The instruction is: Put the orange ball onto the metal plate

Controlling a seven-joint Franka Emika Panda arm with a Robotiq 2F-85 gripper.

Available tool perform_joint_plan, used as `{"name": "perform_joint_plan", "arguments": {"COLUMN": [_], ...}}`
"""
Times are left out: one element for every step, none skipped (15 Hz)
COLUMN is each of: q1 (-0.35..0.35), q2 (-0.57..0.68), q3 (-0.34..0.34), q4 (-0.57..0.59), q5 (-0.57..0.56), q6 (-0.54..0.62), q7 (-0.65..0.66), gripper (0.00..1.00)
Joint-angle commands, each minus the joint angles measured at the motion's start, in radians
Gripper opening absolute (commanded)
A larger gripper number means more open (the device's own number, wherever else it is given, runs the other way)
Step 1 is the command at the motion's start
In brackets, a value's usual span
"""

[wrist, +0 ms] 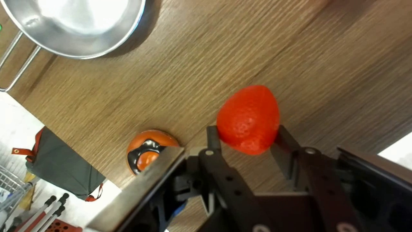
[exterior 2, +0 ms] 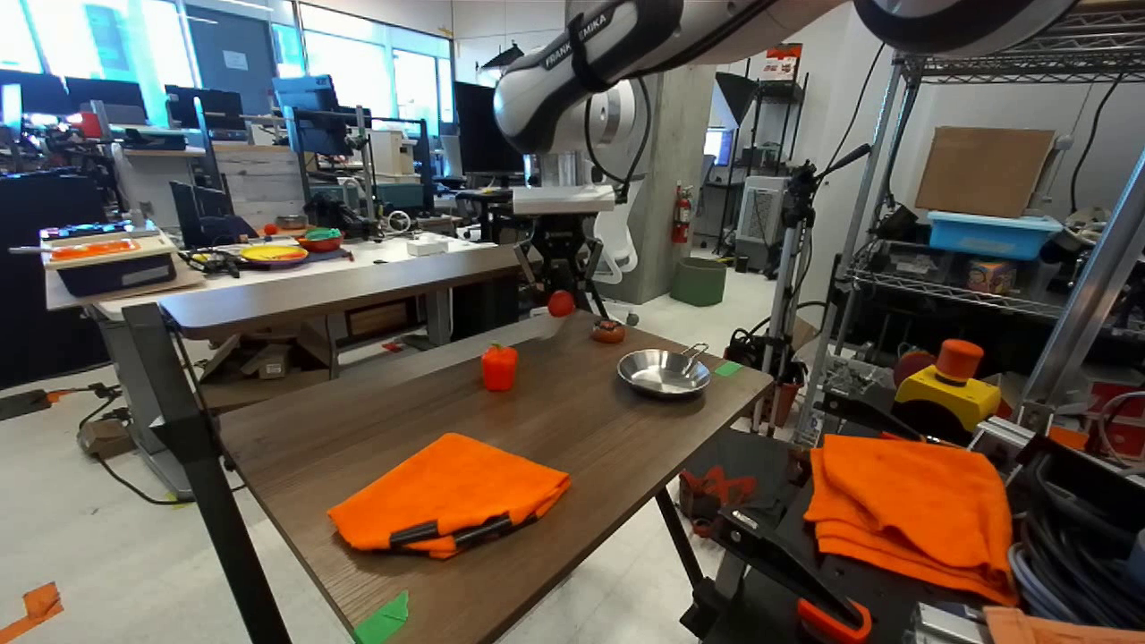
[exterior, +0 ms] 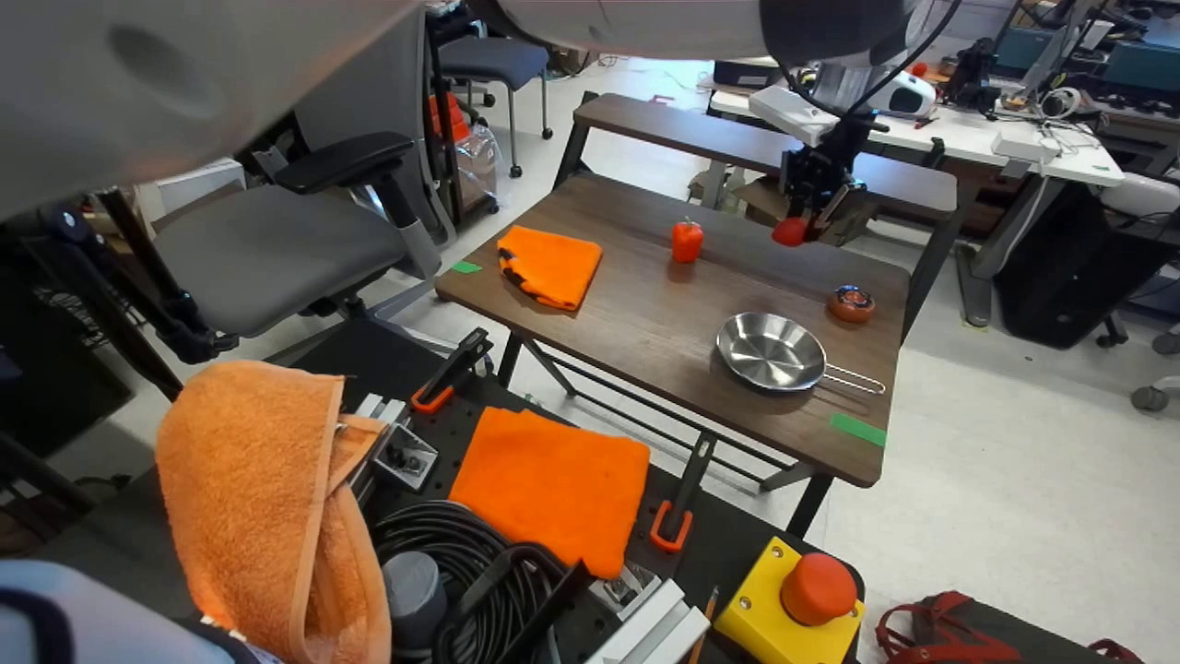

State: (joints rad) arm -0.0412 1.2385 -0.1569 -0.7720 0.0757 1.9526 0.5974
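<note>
The orange ball (wrist: pixel 250 117) is orange-red and slightly uneven in shape. My gripper (wrist: pixel 247 130) is shut on it, with a fingertip on each side. In both exterior views the ball (exterior: pixel 789 231) (exterior 2: pixel 561 303) hangs under the gripper (exterior: pixel 804 227) (exterior 2: pixel 565 295), above the table near its back edge. The metal plate (exterior: pixel 771 354) is a shiny shallow round pan with a wire handle, resting on the table. It also shows in an exterior view (exterior 2: pixel 664 376). In the wrist view the plate (wrist: pixel 83 25) is at upper left, apart from the gripper, partly cut off, and bare inside.
An orange-red pepper (exterior: pixel 687 242) (exterior 2: pixel 499 368) stands upright on the table. An orange round item (exterior: pixel 851 303) (exterior 2: pixel 608 332) (wrist: pixel 161 138) lies near the plate. A folded orange cloth (exterior: pixel 551 266) (exterior 2: pixel 452 494) lies at the table's other end. A raised shelf (exterior: pixel 682 134) runs along the back.
</note>
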Motion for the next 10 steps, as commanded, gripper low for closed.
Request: {"name": "perform_joint_plan", "arguments": {"q1": [0.019, 0.023, 0.025, 0.028, 0.027, 0.026, 0.023, 0.016, 0.007, 0.000], "q2": [-0.081, -0.098, -0.110, -0.121, -0.133, -0.148, -0.164, -0.182, -0.207, -0.226], "q3": [-0.001, 0.001, 0.003, 0.004, 0.009, 0.013, 0.019, 0.029, 0.041, 0.049], "q4": [-0.200, -0.253, -0.304, -0.348, -0.395, -0.441, -0.487, -0.532, -0.575, -0.614], "q5": [-0.006, -0.005, -0.002, -0.002, 0.002, 0.004, 0.008, 0.015, 0.025, 0.033], "q6": [0.107, 0.145, 0.186, 0.220, 0.261, 0.304, 0.355, 0.402, 0.452, 0.491], "q7": [-0.030, -0.037, -0.045, -0.054, -0.070, -0.089, -0.112, -0.135, -0.163, -0.190], "gripper": [0.19, 0.19, 0.19, 0.19, 0.19, 0.19, 0.19, 0.19, 0.19, 0.19]}}
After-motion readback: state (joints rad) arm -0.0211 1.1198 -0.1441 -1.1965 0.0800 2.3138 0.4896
